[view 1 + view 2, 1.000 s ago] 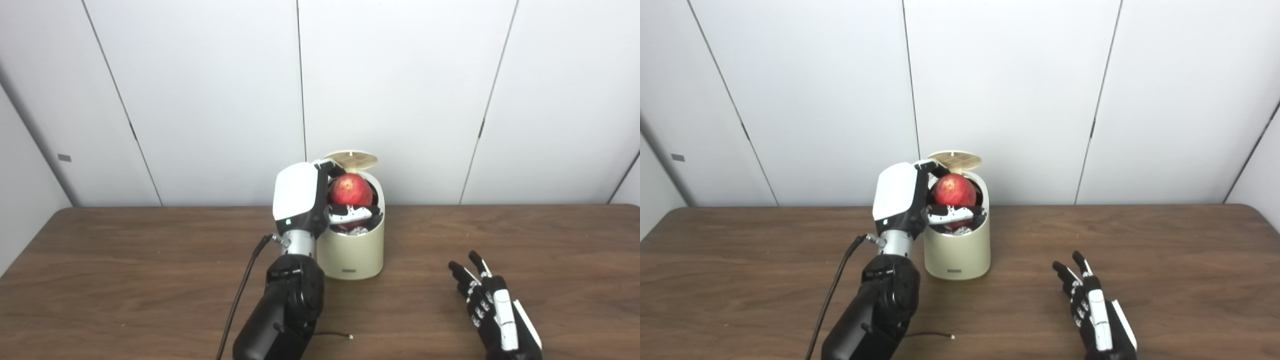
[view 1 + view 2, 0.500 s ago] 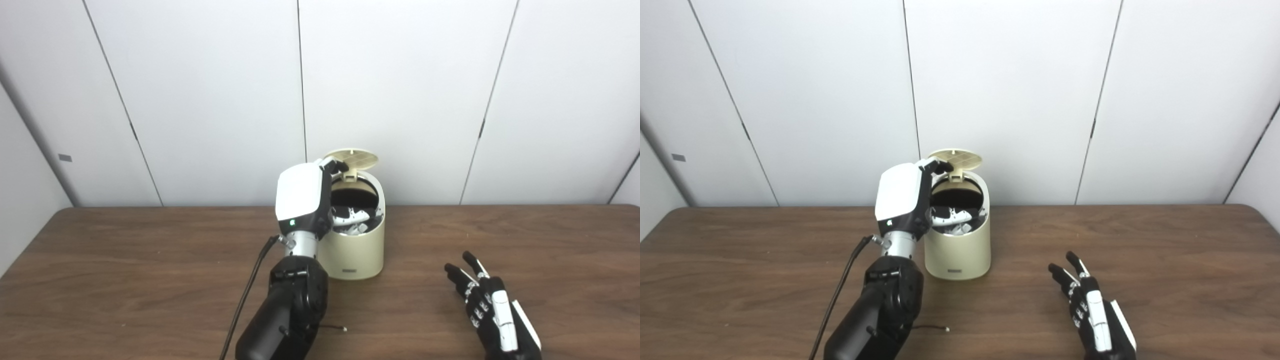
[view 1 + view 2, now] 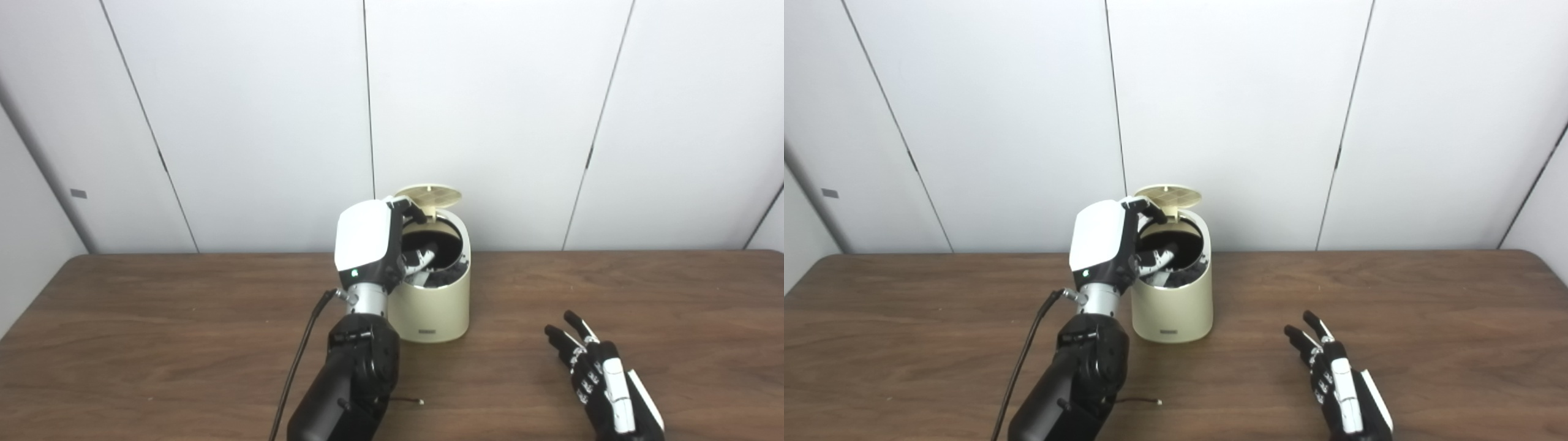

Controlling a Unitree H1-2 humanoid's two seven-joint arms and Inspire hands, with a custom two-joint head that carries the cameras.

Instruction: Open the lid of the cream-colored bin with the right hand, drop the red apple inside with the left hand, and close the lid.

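Nearest the cameras, the right hand rests low over the wooden surface, well to the right of the bin, palm turned to the left with its fingers spread and nothing in them. It has hardly shifted over the last second.

Further back, a thin loose wire lies on the surface beside the dark forearm of the left arm. That arm rises to the left hand, whose white back faces the cameras at the left side of the cream-colored bin.

The change is here. A second ago the left hand held the red apple right over the bin's mouth; half a second ago the apple was already gone from view and the fingers lay across the opening. Now those fingers are empty and loosely curled, tips partly inside the dark opening, one black fingertip up near the hinge. The apple shows in neither view, so it has most likely dropped inside the bin, below the rim.

At the back, the round lid stands tipped up behind the opening, nothing holding it.

So the opening and the drop look done. What remains, in my judgement, is for the left hand to clear the mouth so the lid can be brought down.
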